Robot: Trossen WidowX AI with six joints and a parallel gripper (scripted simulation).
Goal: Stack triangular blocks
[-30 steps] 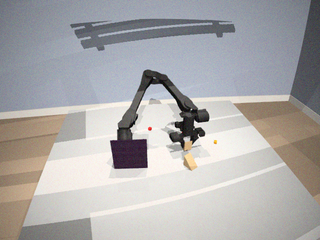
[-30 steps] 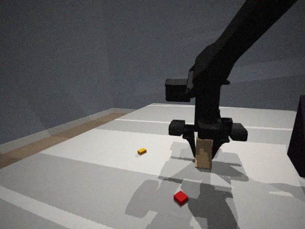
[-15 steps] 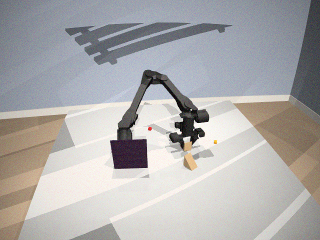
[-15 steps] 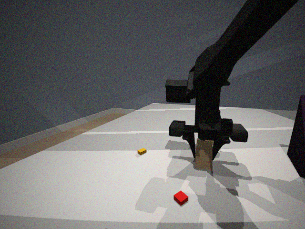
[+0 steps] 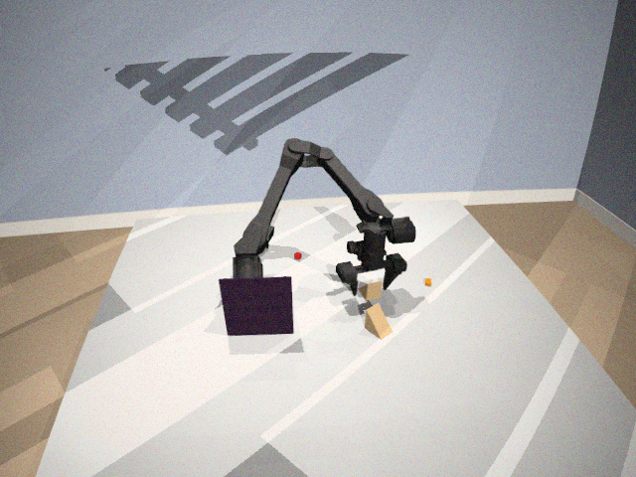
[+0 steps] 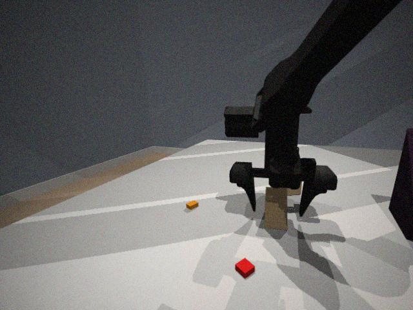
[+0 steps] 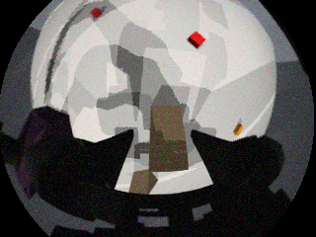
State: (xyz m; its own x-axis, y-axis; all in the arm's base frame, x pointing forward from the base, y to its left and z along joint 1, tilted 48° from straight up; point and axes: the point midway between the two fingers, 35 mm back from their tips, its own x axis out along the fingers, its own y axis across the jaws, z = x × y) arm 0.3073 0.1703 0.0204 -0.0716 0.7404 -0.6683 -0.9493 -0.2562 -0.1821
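Note:
One tan triangular block [image 5: 371, 291] [image 6: 276, 218] [image 7: 169, 140] stands on the table [image 5: 410, 400] between my fingers. My gripper [image 5: 371, 284] [image 6: 277, 211] [image 7: 164, 132] is open and points straight down, with a finger on each side of this block and a gap to it on both sides. The other tan triangular block [image 5: 378, 321] [image 7: 143, 182] rests on the table a short way off, apart from the first, with its sloped face showing. In the exterior view only a sliver of it [image 6: 295, 190] shows behind my gripper.
A dark purple box [image 5: 255, 304] [image 6: 405, 186] stands in front of the arm's base. A small red cube [image 5: 297, 254] [image 6: 244, 267] [image 7: 197, 39] and a small orange cube [image 5: 427, 281] [image 6: 191, 204] [image 7: 238, 129] lie on the table, each well apart from the blocks.

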